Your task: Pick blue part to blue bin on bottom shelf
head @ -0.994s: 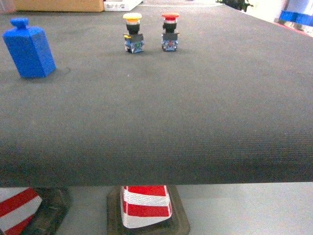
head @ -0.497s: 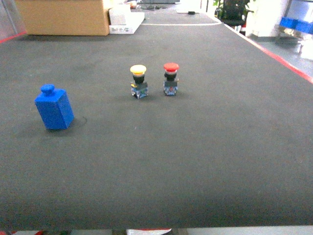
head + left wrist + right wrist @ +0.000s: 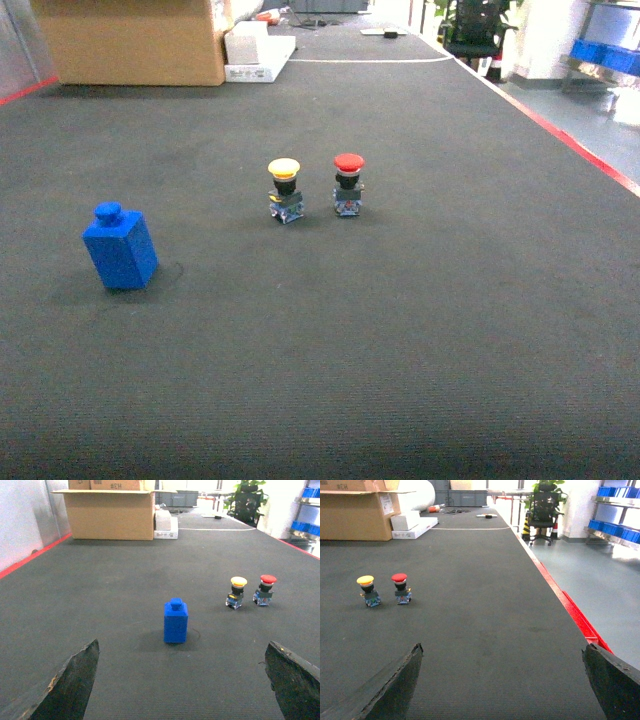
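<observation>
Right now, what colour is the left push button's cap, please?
Yellow; clearest in the head view.

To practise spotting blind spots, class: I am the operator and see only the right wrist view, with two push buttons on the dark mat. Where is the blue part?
Observer: In the head view, the blue part stands on the mat, left of the yellow-capped button.
Operator: Is it upright?
Observer: Yes, upright, knob on top, apart from both buttons.
Operator: Is the left arm lined up?
Observer: The left wrist view shows it ahead, between the spread left fingers, untouched.
</observation>
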You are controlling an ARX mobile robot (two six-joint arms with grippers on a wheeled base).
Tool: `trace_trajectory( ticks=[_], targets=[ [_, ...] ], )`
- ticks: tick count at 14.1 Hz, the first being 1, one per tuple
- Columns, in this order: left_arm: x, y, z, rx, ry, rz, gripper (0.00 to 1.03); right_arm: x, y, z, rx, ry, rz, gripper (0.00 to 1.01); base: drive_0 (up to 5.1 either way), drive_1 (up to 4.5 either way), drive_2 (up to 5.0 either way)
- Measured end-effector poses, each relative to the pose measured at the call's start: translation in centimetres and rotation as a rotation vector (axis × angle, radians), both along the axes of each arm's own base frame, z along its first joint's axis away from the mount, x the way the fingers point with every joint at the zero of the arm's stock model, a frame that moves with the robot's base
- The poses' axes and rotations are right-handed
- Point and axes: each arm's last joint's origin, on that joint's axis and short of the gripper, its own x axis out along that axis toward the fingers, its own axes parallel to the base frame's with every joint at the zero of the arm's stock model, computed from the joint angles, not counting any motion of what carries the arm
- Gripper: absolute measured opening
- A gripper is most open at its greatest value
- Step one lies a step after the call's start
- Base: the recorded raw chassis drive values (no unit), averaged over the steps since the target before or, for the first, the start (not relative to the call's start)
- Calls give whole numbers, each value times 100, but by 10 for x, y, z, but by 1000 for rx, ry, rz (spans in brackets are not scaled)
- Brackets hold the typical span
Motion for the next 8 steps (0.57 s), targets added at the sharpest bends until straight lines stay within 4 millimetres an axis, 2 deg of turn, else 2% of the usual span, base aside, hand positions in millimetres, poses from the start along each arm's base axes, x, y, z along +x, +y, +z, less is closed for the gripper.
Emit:
trace_trajectory(
  ticks=[1, 2, 4, 8],
  targets=[
    [0, 0, -2, -9, 53, 22, 98, 0, 0, 0, 0, 0, 0, 98, 0, 0, 0],
    [15, -11, -4, -62, 229, 117, 98, 0, 0, 0, 0, -1, 0, 98, 0, 0, 0],
    [39, -19, 0, -82, 187, 86, 98, 0, 0, 0, 0, 0, 0, 98, 0, 0, 0],
    [120, -40, 11, -93, 125, 45, 98, 0, 0, 0, 0, 1, 0, 98, 0, 0, 0]
  ],
)
